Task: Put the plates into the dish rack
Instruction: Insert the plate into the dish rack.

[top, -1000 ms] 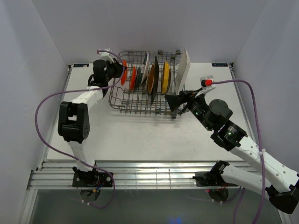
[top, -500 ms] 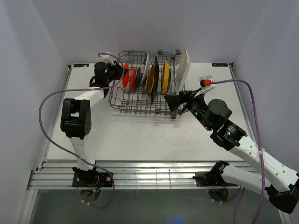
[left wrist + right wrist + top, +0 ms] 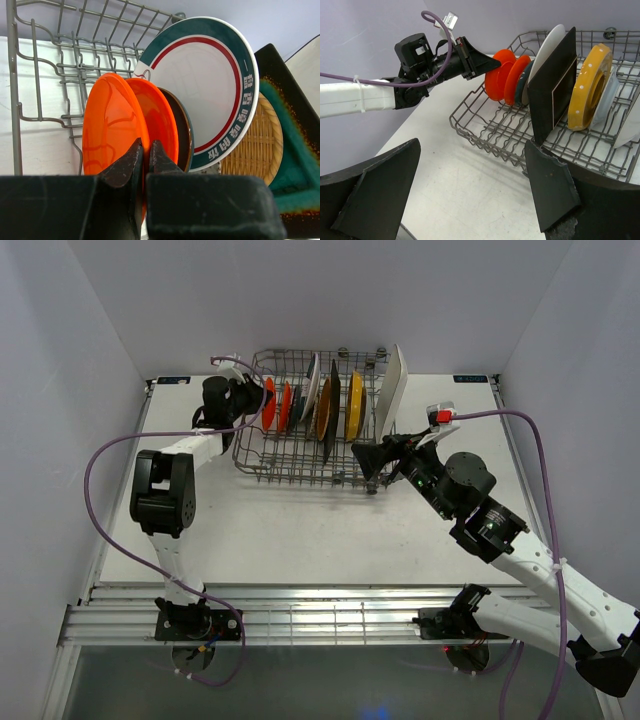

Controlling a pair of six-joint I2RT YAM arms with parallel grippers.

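The dish rack (image 3: 300, 462) stands at the back of the table with several plates upright in it. My left gripper (image 3: 145, 145) is shut on the rim of an orange plate (image 3: 107, 130) at the rack's left end, right beside a second orange plate (image 3: 162, 120). Behind those stand a dark plate, a white plate with a teal rim (image 3: 200, 90), a wood-tone plate (image 3: 260, 145) and a dark green-centred square (image 3: 295, 140). A yellow plate (image 3: 590, 95) and a white rectangle (image 3: 391, 390) fill the right end. My right gripper (image 3: 470, 185) hangs open and holds nothing, just off the rack's front right corner.
The rack's raised wire side (image 3: 45, 75) stands close to the left of the held plate. White walls close in the table (image 3: 290, 530) at the back and on both sides. A purple cable (image 3: 100, 460) loops out from the left arm.
My left gripper has carried the orange plate a little to the right, closer to the second orange plate. The right arm has not moved.
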